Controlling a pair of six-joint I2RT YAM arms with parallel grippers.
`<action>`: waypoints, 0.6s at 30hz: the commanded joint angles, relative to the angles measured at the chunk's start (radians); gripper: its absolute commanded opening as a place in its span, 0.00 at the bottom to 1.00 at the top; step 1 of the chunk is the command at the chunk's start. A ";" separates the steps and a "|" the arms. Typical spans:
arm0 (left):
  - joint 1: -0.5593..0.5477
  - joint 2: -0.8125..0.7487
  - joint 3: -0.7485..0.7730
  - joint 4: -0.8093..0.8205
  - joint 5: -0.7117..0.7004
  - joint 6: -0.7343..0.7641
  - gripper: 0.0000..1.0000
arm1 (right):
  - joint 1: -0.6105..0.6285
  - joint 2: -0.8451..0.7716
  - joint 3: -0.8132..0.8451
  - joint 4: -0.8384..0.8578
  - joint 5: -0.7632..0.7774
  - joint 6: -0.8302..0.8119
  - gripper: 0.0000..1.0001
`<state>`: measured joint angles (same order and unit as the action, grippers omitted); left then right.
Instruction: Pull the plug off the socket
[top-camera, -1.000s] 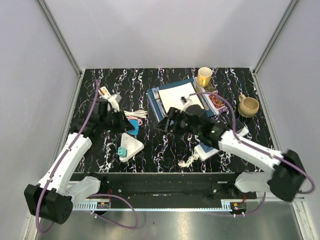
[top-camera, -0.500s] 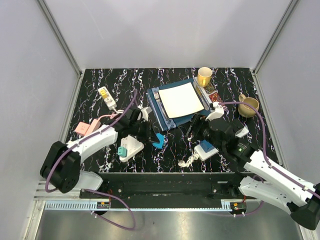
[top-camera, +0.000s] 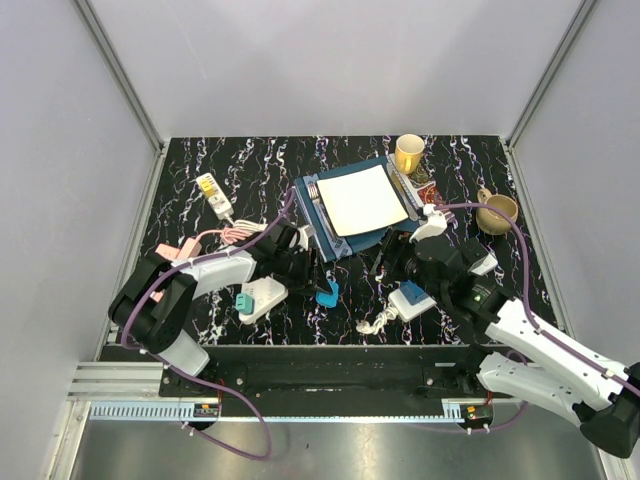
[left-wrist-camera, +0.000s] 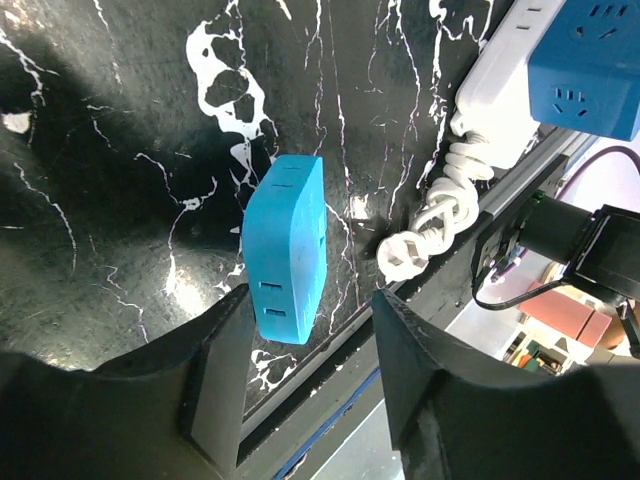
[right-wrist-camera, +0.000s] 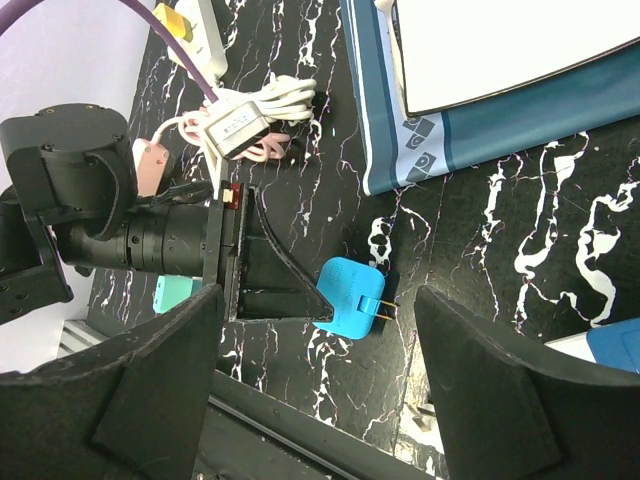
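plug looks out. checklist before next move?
1. Plug off socket: ok, lies apart from it.
2. Left gripper open, not clamping plug: ok.
3. Right gripper open, empty: ok.
4. Plug prongs straight: cannot tell.
5. Strip cord clear of both grippers: ok.

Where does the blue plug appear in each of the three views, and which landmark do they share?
Top external: blue plug just below centre, at the left gripper.
Left wrist: mid-frame, between the open jaws.
Right wrist: lower centre, prongs pointing right.
Shared landmark: the left gripper, its jaws either side of the plug.
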<state>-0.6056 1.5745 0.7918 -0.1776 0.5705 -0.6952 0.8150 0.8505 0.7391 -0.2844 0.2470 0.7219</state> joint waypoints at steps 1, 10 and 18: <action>-0.005 -0.031 0.018 0.007 -0.020 0.022 0.55 | 0.000 0.007 0.016 0.017 0.028 -0.013 0.82; -0.005 -0.119 0.099 -0.184 -0.158 0.079 0.73 | 0.000 0.042 0.026 0.019 -0.005 -0.003 0.82; -0.002 -0.289 0.205 -0.417 -0.415 0.095 0.75 | 0.000 0.090 0.026 0.047 -0.066 0.030 0.82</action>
<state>-0.6079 1.3781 0.9127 -0.4549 0.3523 -0.6212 0.8150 0.9127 0.7391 -0.2821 0.2230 0.7296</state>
